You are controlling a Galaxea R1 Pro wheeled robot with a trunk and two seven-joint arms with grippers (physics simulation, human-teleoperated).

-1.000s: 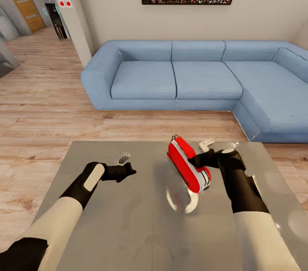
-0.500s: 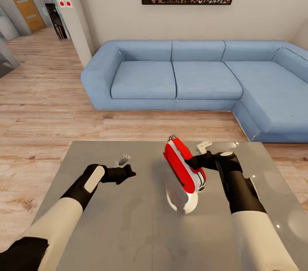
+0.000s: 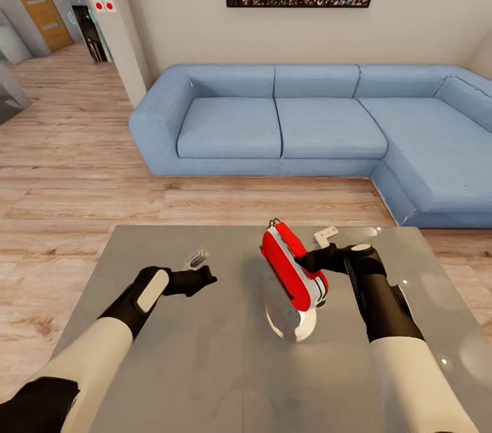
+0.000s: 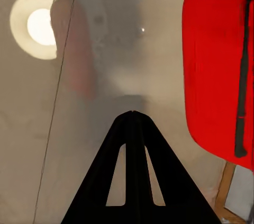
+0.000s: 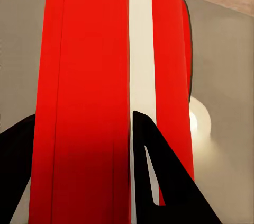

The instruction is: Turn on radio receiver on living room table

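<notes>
Red radio receiver is held tilted above the table — right gripper pinching its body; left gripper, fingers pressed together, hovers nearby.

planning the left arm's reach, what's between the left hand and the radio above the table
Nothing: in the head view just bare grey table top separates the left hand from the red radio, which the right hand grips. The left wrist view shows the same.

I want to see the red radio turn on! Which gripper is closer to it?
The right. The right gripper clamps the radio receiver, a finger on each side. The left gripper is shut, apart from it, over the table.
</notes>
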